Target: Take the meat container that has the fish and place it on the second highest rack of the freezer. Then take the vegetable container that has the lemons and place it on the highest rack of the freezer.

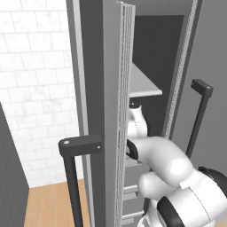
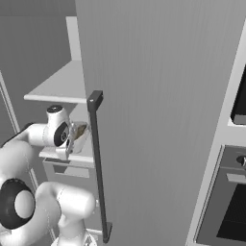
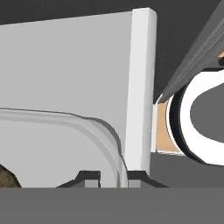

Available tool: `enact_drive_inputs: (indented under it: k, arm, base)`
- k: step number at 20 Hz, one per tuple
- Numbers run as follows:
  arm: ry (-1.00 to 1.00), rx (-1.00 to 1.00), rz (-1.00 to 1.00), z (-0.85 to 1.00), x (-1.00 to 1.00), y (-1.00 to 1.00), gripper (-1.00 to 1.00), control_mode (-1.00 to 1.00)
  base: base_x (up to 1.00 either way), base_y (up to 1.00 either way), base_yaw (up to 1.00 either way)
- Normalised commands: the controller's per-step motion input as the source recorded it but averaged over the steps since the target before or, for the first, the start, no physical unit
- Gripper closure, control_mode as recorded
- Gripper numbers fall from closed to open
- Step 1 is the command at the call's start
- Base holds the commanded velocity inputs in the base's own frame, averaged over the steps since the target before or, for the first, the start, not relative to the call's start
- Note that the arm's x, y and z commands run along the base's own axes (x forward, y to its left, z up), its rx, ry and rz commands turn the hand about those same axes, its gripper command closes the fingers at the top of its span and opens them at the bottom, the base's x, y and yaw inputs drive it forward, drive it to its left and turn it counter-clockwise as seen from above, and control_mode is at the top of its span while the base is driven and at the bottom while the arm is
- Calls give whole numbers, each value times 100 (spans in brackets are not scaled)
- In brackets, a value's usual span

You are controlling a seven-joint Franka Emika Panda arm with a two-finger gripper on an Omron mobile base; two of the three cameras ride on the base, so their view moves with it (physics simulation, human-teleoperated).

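Gripper [image 3: 109, 178] is clamped on the rim of the meat container [image 3: 65, 144], one fingertip either side. The fish [image 3: 6, 177] shows at 8 o'clock in the tray. Tray rests on a pale shelf [image 3: 70, 65] inside the freezer [image 1: 150, 53], door [image 1: 95, 88] open.

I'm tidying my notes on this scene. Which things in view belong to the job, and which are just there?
Job:
- meat container, rim pinched by the shut gripper
- fish, in that tray
- freezer, door open, rack above the hand

Just there:
- wall oven
- tiled wall
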Motion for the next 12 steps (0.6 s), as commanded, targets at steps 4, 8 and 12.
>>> enact_drive_inputs:
  k: [4,8,12]
  arm:
    - [0,0,0,-51,41,0,100,-100]
    - [0,-1,0,-46,1,0,-100,-100]
    - [-19,0,0,-8,-47,0,-100,-100]
  base:
    - [0,0,0]
    - [0,0,0]
    - [0,0,0]
